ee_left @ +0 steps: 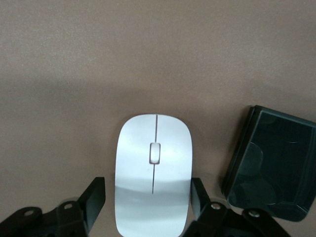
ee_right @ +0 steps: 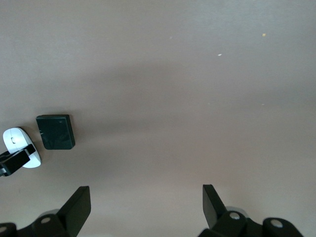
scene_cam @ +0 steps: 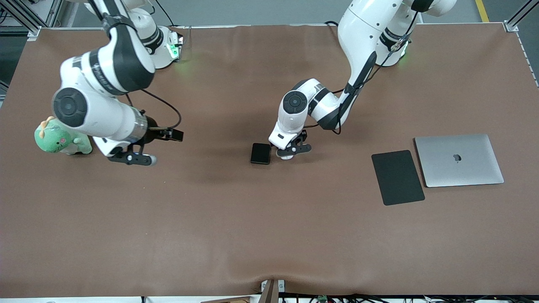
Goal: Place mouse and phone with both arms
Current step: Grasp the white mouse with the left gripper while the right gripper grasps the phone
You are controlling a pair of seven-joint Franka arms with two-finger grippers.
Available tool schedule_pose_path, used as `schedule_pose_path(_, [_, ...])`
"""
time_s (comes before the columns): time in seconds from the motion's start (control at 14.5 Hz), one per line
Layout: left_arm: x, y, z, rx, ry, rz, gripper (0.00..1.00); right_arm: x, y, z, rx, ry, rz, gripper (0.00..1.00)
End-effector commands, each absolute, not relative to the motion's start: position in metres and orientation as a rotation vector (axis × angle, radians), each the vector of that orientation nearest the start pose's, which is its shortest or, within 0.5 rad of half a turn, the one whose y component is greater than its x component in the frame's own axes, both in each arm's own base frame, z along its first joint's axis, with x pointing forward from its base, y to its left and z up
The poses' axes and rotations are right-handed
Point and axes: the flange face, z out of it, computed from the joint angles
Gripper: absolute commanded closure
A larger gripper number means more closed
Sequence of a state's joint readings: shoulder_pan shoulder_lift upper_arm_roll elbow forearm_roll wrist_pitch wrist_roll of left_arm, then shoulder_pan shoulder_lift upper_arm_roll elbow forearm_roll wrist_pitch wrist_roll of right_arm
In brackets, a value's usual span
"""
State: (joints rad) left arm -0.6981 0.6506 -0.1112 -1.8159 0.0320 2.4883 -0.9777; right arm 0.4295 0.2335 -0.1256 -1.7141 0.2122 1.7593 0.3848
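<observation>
Two arms: the right gripper (scene_cam: 134, 159) hangs spread wide over bare table (scene_cam: 210, 219), holding nothing. The left gripper (scene_cam: 291, 150), fingers apart, straddles the one mouse (ee_left: 153, 174) mid-table (contact unclear), the one phone (scene_cam: 260, 153) just beside it.

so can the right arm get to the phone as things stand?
Probably yes. The phone lies flat with bare table toward the open right gripper. The left gripper straddles the mouse right beside it, so clearance is tight.
</observation>
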Motion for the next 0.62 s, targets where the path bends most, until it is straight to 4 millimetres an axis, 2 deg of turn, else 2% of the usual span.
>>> schedule_pose_path(0.0, [0.457,-0.477,0.18,-3.194,-0.252,0.008,0.31,0.572,0.223,0.429,-3.006,0.27,0.342,0.0])
schedule_pose_path(0.07, [0.456,-0.477,0.178,-3.193,-0.252,0.01,0.38,0.572,0.23,0.422,-3.01,0.316,0.347,0.0])
schedule_pose_path(0.14, [0.456,-0.477,0.178,-3.192,-0.249,0.011,0.51,0.568,0.247,0.418,-3.015,0.299,0.335,0.0])
schedule_pose_path(0.21, [0.457,-0.477,0.179,-3.195,-0.247,0.008,0.68,0.569,0.253,0.411,-3.018,0.309,0.328,0.0])
schedule_pose_path(0.34, [0.458,-0.477,0.183,-3.2,-0.218,0.001,0.92,0.567,0.268,0.399,-3.024,0.305,0.322,0.0])
schedule_pose_path(0.41, [0.458,-0.477,0.184,-3.202,-0.205,-0.001,1.0,0.567,0.273,0.394,-3.027,0.317,0.322,0.0])
schedule_pose_path(0.55, [0.459,-0.476,0.187,-3.204,-0.21,-0.004,1.0,0.563,0.29,0.384,-3.033,0.324,0.312,0.0])
